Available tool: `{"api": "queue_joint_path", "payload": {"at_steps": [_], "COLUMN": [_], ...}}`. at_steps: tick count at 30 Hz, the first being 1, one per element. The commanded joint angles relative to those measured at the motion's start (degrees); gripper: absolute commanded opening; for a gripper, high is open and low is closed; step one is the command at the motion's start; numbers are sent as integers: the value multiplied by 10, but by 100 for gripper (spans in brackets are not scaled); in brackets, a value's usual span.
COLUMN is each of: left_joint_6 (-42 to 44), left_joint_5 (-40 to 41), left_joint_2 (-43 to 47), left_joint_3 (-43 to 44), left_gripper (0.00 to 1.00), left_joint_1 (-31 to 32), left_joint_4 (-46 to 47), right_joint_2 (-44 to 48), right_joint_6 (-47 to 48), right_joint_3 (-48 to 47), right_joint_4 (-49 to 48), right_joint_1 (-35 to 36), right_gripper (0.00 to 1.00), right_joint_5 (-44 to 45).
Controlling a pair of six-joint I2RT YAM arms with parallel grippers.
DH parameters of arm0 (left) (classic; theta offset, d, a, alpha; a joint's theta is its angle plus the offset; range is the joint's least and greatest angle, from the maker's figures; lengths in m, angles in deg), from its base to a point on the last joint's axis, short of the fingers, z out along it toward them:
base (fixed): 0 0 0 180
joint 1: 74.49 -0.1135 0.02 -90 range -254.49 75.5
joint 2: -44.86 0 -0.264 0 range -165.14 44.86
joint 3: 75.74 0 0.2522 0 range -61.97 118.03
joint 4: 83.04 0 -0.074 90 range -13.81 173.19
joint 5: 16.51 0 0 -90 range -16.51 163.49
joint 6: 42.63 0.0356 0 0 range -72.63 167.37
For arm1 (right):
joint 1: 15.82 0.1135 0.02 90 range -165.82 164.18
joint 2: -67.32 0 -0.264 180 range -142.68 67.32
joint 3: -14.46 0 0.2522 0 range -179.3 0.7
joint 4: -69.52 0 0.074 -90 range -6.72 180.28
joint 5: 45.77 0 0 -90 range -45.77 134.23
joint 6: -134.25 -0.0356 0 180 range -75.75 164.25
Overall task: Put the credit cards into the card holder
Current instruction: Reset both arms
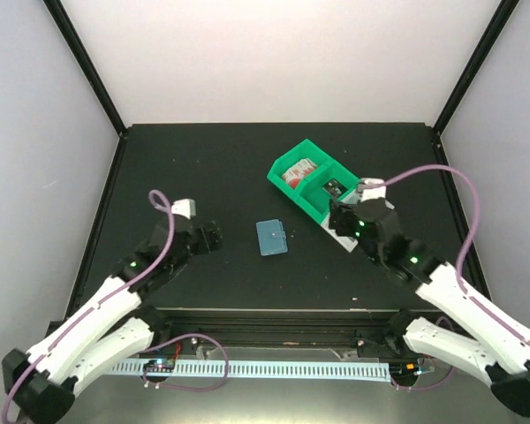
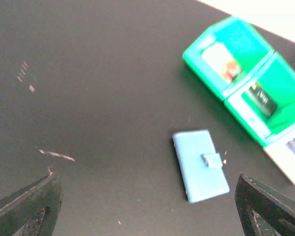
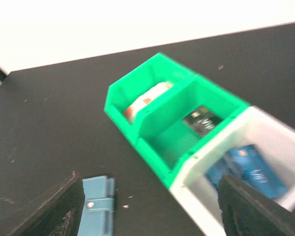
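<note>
Two grippers, both spread wide and holding nothing: left gripper [image 2: 146, 179] hovers near the closed card holder [image 2: 200, 169], which lies flat on the table [image 2: 88, 73]; right gripper [image 3: 151, 179] hangs over the white bin [image 3: 280, 142] containing the credit cards [image 3: 246, 164]. Likely hazards: fingers striking the bin wall, thin flat cards slipping, the snapped-shut holder sliding when pried.

Left end effector [image 2: 146, 186] spread wide; right end effector [image 3: 150, 183] likewise; both arms extended forward.

Teal-blue card holder [image 1: 271, 237] on plain black table [image 1: 203, 168], bright green bins [image 1: 307, 179], white bin [image 3: 194, 196] holding blue, pale-marked credit cards [image 3: 250, 167], black card [image 3: 202, 119] with pale lettering
</note>
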Motion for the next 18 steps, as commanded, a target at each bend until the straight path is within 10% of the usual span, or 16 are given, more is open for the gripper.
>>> {"api": "queue_joint_path", "payload": {"at_steps": [1,7,18], "left_joint_6": [38,50,131], "left_joint_5": [87,39,121], "left_joint_2": [112,240,249], "left_joint_3": [34,52,154], "left_gripper": [99,99,99], "left_joint_1": [-6,-5,-6], "left_joint_4": [-101,-97,-172], "right_joint_2": [101,255,334], "right_joint_6": [-21,-77,-96], "right_joint_3": [21,59,27], "right_joint_4": [114,202,265], "right_joint_1": [-4,-3,-3], "right_gripper": [79,99,100], "right_joint_5": [118,153,198]}}
